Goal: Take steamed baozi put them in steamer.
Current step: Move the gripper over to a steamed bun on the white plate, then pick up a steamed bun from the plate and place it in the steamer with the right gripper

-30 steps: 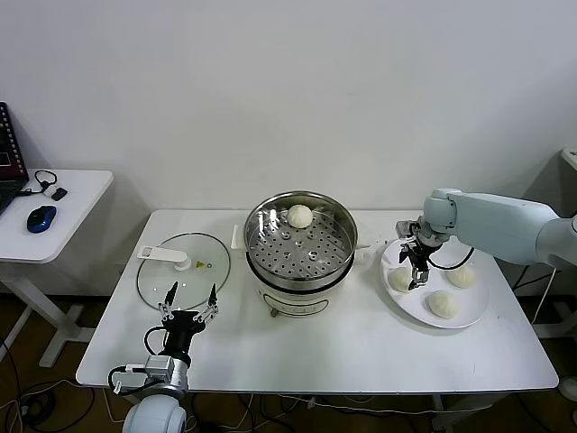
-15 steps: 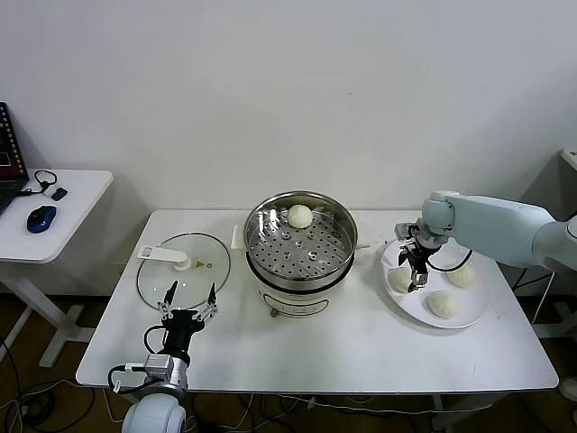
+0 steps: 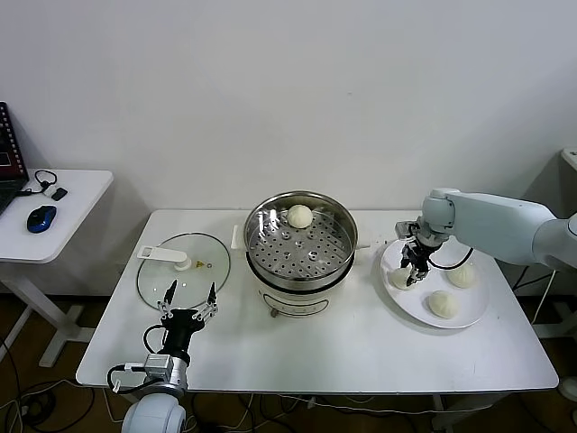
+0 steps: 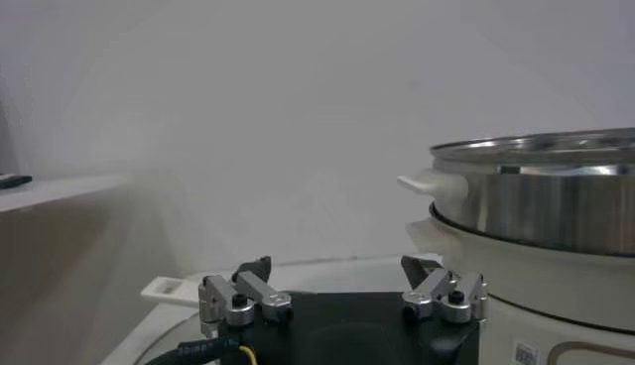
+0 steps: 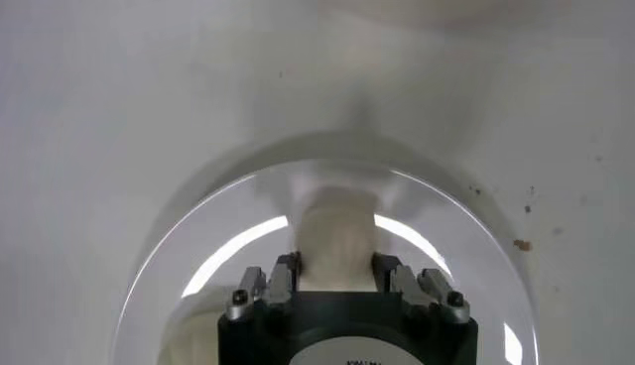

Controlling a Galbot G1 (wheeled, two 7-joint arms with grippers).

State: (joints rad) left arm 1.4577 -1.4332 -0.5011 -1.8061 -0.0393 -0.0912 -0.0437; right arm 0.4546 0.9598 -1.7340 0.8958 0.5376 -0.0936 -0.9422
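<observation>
The steamer [image 3: 255,236] stands mid-table, a shiny steel pot on a white base, with one baozi [image 3: 299,216] at the back of its perforated tray. On the white plate [image 3: 471,311] to the right lie three more baozi. My right gripper [image 3: 412,273] reaches down over the plate's left side and is shut on the leftmost baozi [image 3: 399,279]. In the right wrist view that baozi [image 5: 335,233] is squeezed between the fingers of the right gripper [image 5: 335,270]. My left gripper [image 3: 188,302] is parked open near the front left edge, fingers up; the left wrist view shows the left gripper [image 4: 342,273] holding nothing.
A flat glass lid [image 3: 183,263] with a white handle lies left of the steamer, just behind the left gripper. Two baozi [image 3: 462,275] [image 3: 443,304] sit to the right of the gripped one. A side table [image 3: 54,212] with a mouse stands far left.
The right gripper's fingers have closed from open onto the leftmost baozi on the plate. The left arm has not moved.
</observation>
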